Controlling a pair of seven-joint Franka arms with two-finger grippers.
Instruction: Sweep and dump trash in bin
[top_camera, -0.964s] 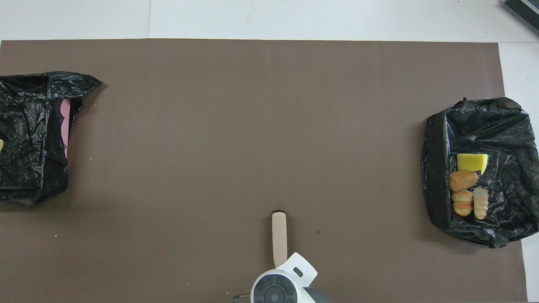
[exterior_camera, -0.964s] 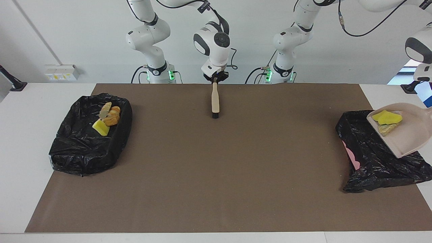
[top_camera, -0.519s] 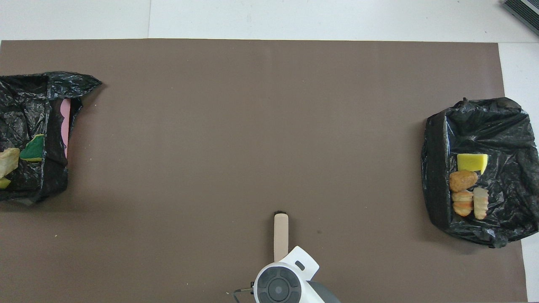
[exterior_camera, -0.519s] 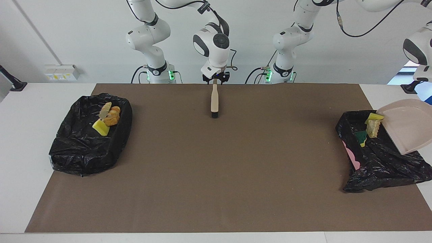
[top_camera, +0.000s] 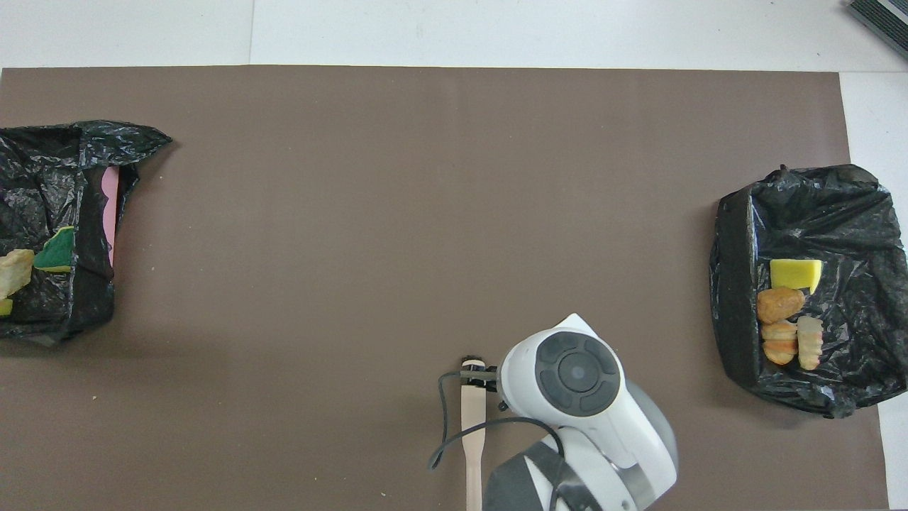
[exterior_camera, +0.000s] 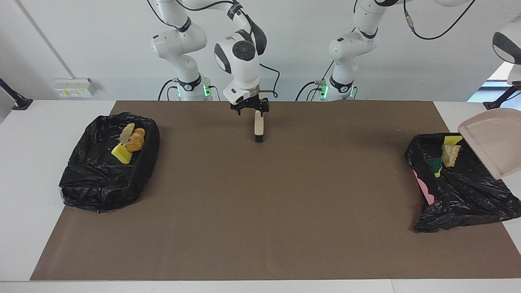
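two black-lined bins on the desk, one at each end of the brown mat [exterior_camera: 260, 211]. the bin at the right arm's end [exterior_camera: 81, 183] holds four bits of trash: one yellow sponge chunk [exterior_camera: 121, 154], two golden-brown pastry pieces [exterior_camera: 135, 143] and a pale ridged piece [exterior_camera: 127, 131], all bunched against the wall toward the middle of the desk. the bin at the left arm's end [exterior_camera: 460, 195] holds three: a green-sided sponge [exterior_camera: 435, 165], a beige wad [exterior_camera: 451, 155] and a yellow chunk [exterior_camera: 452, 140]. that makes seven, all binned, none on the mat.

one brush [exterior_camera: 258, 126] lies flat near the robots' edge, bristles pointing away from them. the right gripper [exterior_camera: 249, 106] hangs just over its handle with jaws spread apart, gripping nothing.

one beige dustpan [exterior_camera: 494, 142] hangs tilted over the bin at the left arm's end, running off the frame's edge; the left gripper is out of frame, jaws closed.

the whole middle of the mat lies open between the two bins, right out to the edge farthest from the robots.
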